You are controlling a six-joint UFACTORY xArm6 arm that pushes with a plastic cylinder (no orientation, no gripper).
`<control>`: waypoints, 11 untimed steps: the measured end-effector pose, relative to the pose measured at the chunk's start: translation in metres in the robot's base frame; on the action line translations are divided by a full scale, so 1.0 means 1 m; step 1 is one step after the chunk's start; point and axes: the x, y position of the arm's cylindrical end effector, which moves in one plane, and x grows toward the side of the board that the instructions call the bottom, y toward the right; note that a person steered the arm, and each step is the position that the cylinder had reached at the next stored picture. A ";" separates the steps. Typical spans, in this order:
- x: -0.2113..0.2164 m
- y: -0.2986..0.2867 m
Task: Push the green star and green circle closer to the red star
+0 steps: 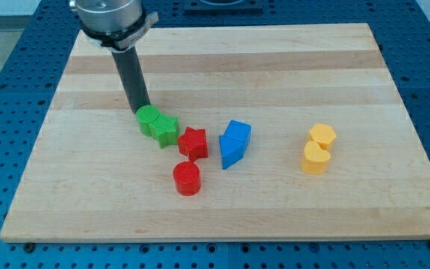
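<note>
My tip (141,109) rests on the board at the upper left edge of the green circle (149,117), touching it or nearly so. The green circle sits against the green star (166,131), which lies to its lower right. The red star (193,143) is just to the right of the green star, with a narrow gap or light contact between them. The rod rises from the tip toward the view's top left.
A red cylinder (187,178) lies below the red star. Two blue blocks (235,143) sit together right of the red star. Two yellow blocks (319,148) sit further right. The wooden board (222,67) lies on a blue perforated table.
</note>
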 end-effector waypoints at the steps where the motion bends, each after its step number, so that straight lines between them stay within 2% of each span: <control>1: 0.000 0.006; 4: 0.003 0.002; 7: 0.089 -0.005; 8: 0.094 -0.005; 10: 0.095 0.055; 11: 0.095 0.068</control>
